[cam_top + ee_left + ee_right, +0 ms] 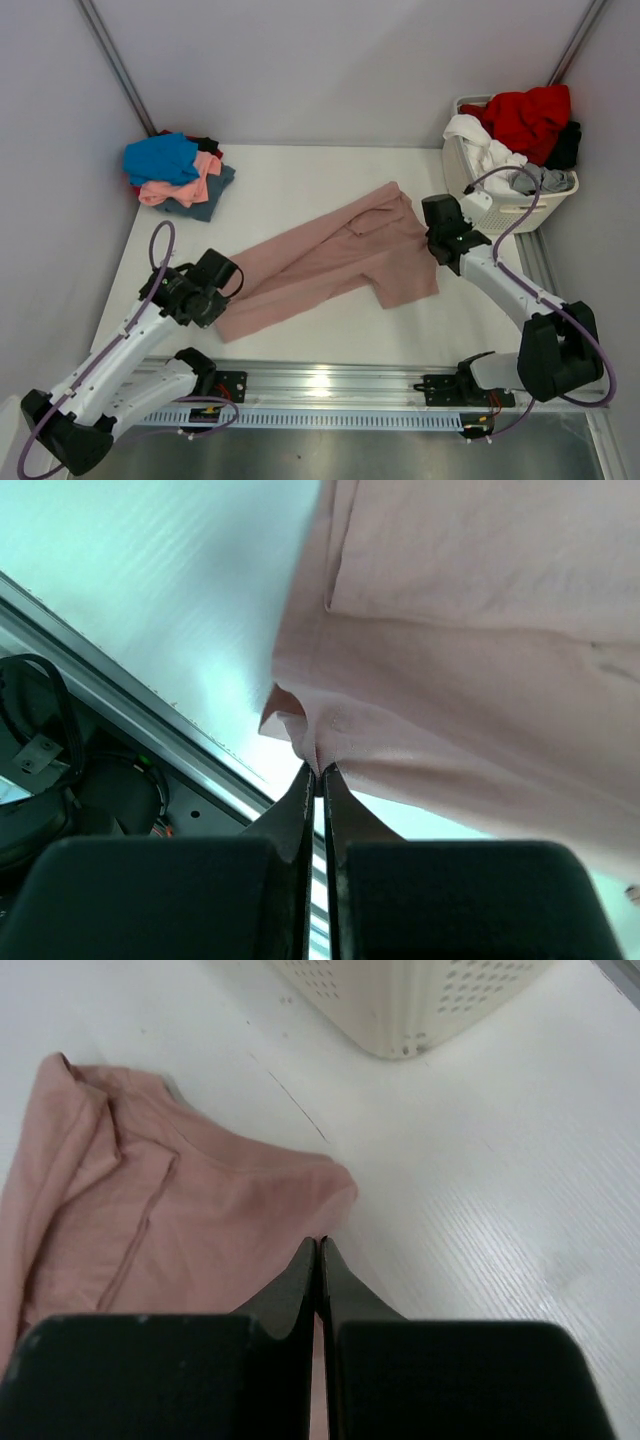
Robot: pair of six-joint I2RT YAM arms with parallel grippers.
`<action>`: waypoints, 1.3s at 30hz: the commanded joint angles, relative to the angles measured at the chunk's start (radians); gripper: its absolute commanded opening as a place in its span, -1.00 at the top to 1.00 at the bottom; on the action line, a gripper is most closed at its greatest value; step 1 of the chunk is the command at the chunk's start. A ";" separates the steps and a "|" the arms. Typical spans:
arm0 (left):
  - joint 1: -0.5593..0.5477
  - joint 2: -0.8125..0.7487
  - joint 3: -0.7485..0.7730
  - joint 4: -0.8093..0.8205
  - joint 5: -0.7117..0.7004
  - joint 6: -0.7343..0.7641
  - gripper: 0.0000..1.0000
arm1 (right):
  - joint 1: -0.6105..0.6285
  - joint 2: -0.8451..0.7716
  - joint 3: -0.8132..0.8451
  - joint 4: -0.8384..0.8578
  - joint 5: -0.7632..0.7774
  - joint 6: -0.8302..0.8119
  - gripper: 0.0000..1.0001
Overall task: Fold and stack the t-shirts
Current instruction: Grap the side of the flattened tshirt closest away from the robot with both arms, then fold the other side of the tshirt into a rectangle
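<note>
Folded stack (178, 175) noted far left. Left gripper (320, 770) is clamped on the near-left hem of the pink t-shirt (340, 260). Right gripper (320, 1242) is pinched shut on the opposite edge, presumably so the cloth can be drawn flat between the arms. Basket (505, 215) of unfolded tees sits far right.

One pink tee (330, 262), one basket (503, 214), two arms (112, 368) (508, 284)
</note>
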 commanded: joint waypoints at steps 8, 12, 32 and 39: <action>0.109 0.068 0.006 0.142 0.004 0.138 0.99 | 0.013 0.211 0.230 0.144 0.103 -0.047 1.00; 0.129 0.115 -0.024 0.193 0.004 0.145 0.99 | 0.030 0.290 0.276 0.177 0.103 -0.062 1.00; 0.275 0.310 0.022 0.322 -0.098 0.148 0.99 | 0.034 0.561 0.556 0.283 0.118 -0.223 1.00; 0.289 0.459 0.053 0.397 -0.092 0.181 0.99 | 0.028 0.684 0.629 0.296 0.112 -0.247 1.00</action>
